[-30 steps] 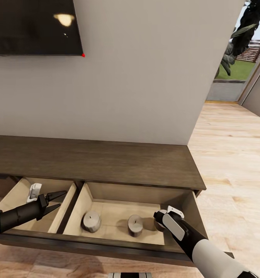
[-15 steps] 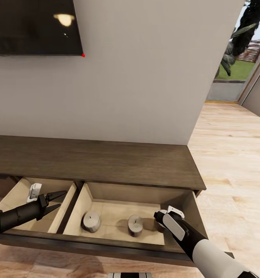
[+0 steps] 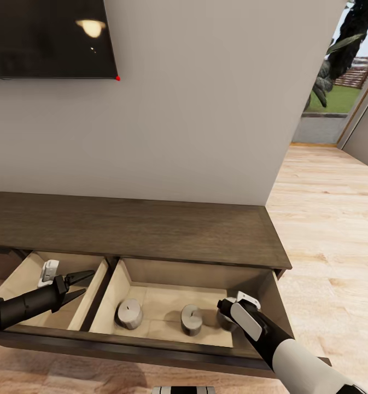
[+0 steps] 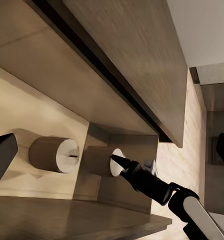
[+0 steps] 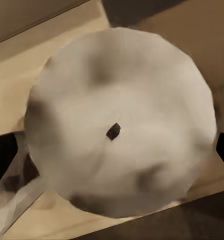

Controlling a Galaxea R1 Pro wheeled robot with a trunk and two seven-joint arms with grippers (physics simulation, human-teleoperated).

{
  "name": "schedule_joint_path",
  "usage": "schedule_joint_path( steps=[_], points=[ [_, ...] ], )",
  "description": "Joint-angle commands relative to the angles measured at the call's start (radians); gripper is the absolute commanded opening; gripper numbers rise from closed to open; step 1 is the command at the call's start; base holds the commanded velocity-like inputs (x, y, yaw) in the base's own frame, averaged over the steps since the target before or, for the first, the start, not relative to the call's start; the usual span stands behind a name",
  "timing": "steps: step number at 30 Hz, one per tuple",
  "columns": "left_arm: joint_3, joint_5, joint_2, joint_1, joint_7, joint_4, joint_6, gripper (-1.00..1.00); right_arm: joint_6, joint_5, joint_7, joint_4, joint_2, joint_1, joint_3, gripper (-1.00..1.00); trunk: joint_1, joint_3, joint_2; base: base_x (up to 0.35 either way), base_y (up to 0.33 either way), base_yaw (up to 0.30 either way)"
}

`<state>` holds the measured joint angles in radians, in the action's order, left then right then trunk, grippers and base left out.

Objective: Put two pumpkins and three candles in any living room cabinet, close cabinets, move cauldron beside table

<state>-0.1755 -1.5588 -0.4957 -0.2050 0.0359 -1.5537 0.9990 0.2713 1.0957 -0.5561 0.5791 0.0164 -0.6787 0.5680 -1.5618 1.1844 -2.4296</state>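
The dark-brown cabinet [image 3: 151, 227] has both pull-out fronts drawn open, showing pale interiors. Two grey candles [image 3: 129, 313] [image 3: 191, 319] stand upright in the right drawer [image 3: 151, 347]. My right gripper [image 3: 223, 314] reaches into that drawer's right end. In the right wrist view a third candle [image 5: 117, 100] rests on the drawer floor between its widely spread fingertips [image 5: 2, 155], so it is open around it. My left gripper [image 3: 79, 284] hangs open over the left drawer [image 3: 19, 284], holding nothing. The left wrist view shows two candles [image 4: 54, 155] [image 4: 98, 161]. Pumpkins and cauldron are out of view.
A dark TV screen [image 3: 47, 38] hangs on the pale wall above the cabinet. Light wooden floor [image 3: 326, 230] stretches to the right toward an open doorway with a plant [image 3: 337, 49]. My base [image 3: 184, 389] sits just before the drawer fronts.
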Motion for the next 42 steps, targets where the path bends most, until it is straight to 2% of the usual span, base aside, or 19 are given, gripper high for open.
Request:
schedule_joint_path(
  steps=[1, 5, 10, 15, 29, 31, 36, 42],
  points=[
    [-0.001, -0.004, 0.0, -0.001, 0.004, 0.0, 0.004, 1.0, 0.001, 0.004, -0.004, 0.002, 0.001, -0.001, 0.006, 1.0, 0.0, 0.001, 0.0, 0.0, 0.0, 0.0],
    [-0.001, -0.004, 0.0, -0.001, 0.004, 0.0, 0.004, 1.0, -0.014, 0.003, 0.0, 0.003, -0.002, -0.001, 0.006, 1.0, 0.0, 0.001, 0.0, 0.0, 0.0, 0.0],
    [-0.001, -0.004, 0.0, -0.001, 0.004, 0.0, 0.004, 1.0, -0.089, 0.003, 0.001, 0.003, -0.001, -0.001, 0.011, 1.0, 0.0, 0.001, 0.0, 0.0, 0.0, 0.0],
    [-0.001, -0.004, 0.0, -0.001, 0.004, 0.0, 0.004, 1.0, -0.084, 0.004, 0.001, 0.002, 0.0, -0.001, 0.009, 1.0, 0.0, 0.001, 0.0, 0.0, 0.0, 0.0],
    [-0.004, 0.003, 0.0, -0.001, 0.005, 0.0, 0.003, 1.0, -0.076, 0.004, 0.0, 0.002, 0.001, -0.001, 0.009, 1.0, 0.054, -0.043, 0.098, 0.0, 0.0, 0.0],
    [-0.006, 0.006, -0.001, -0.001, 0.006, 0.002, 0.003, 1.0, -0.066, 0.004, 0.0, 0.002, 0.001, -0.001, 0.008, 1.0, 0.062, -0.049, 0.112, 0.0, 0.0, 0.0],
    [-0.013, 0.004, -0.001, -0.001, 0.008, 0.01, 0.003, 1.0, 0.013, 0.006, -0.002, 0.003, 0.001, -0.001, 0.004, 1.0, 0.081, -0.065, 0.147, 0.0, 0.0, 0.0],
    [-0.016, -0.002, -0.001, -0.001, 0.009, 0.012, 0.003, 1.0, 0.034, 0.006, -0.002, 0.003, 0.002, -0.001, 0.003, 1.0, 0.104, -0.084, 0.189, -0.123, 0.0, 0.0]
  ],
)
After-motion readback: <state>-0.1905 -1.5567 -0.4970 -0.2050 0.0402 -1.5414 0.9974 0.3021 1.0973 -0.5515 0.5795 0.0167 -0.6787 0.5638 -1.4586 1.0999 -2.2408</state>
